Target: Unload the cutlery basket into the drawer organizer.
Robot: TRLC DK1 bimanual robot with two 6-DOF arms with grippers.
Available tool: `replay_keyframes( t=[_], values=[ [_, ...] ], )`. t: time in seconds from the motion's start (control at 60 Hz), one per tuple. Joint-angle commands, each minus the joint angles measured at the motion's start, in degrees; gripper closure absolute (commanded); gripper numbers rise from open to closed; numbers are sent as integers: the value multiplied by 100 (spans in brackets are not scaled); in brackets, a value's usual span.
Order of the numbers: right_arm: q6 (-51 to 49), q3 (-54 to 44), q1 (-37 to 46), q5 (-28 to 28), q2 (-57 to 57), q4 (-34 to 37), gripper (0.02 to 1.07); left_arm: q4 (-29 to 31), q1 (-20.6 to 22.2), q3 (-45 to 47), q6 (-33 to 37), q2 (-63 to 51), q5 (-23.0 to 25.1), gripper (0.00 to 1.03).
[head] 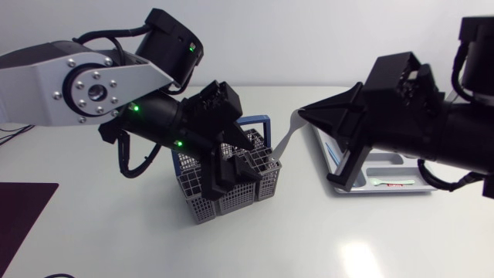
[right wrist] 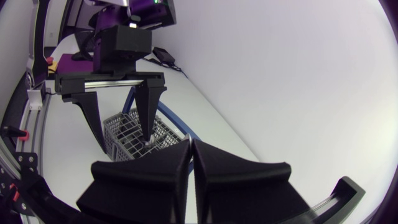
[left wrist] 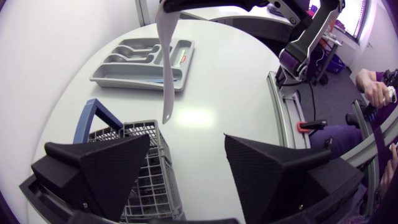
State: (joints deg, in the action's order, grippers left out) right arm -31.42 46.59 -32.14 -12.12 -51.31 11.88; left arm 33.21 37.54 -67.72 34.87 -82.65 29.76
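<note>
Your right jaws are clamped on the white utensil [left wrist: 166, 68], so it hangs below them clear of the cutlery basket [head: 202, 207], ready for the drawer organizer [head: 401, 188] (off to their side, not under them yet). Left jaws sit apart over the basket, not touching it.

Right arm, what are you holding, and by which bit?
A white utensil, pinched at one end by the right end effector; the rest hangs free.
</note>
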Motion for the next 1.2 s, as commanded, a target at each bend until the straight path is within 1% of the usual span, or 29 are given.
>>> replay_keyframes(
  t=[0.0, 0.117, 0.283, 0.4, 0.45, 0.533, 0.65, 0.75, 0.85, 0.883, 0.9, 0.983, 1.183],
  values=[
    [365, 175, 112, -203, 68, 166, 101, 115, -106, -250, -77, -23, 329, 6],
    [619, 254, 129, -449, 68, 245, 101, 142, -168, -364, -139, -120, 689, 6],
    [883, 289, 129, -625, 51, 236, 101, 151, -194, -487, -156, -339, 856, 8],
    [980, 325, 129, -651, 42, 201, 101, 151, -150, -505, -147, -462, 865, 15],
    [1024, 342, 129, -686, 42, 201, 101, 151, -142, -514, -156, -489, 891, 17],
    [1050, 342, 129, -730, 33, 210, 101, 151, -133, -523, -174, -533, 997, 24],
    [1059, 316, 129, -739, 33, 210, 101, 151, -142, -531, -191, -559, 1023, 41],
    [1059, 307, 129, -748, 42, 218, 101, 151, -159, -549, -200, -559, 1023, 53],
    [1059, 316, 129, -748, 42, 218, 101, 151, -177, -558, -218, -568, 1032, 73],
    [1059, 316, 129, -739, 42, 218, 101, 151, -194, -558, -218, -577, 1032, 82],
    [1059, 316, 129, -739, 42, 218, 101, 151, -194, -558, -227, -577, 1032, 85],
    [1068, 333, 120, -748, 51, 218, 101, 159, -212, -540, -244, -577, 1137, 86],
    [1112, 333, 129, -739, 60, 183, 101, 203, -159, -487, -244, -568, 1129, 89]
  ],
)
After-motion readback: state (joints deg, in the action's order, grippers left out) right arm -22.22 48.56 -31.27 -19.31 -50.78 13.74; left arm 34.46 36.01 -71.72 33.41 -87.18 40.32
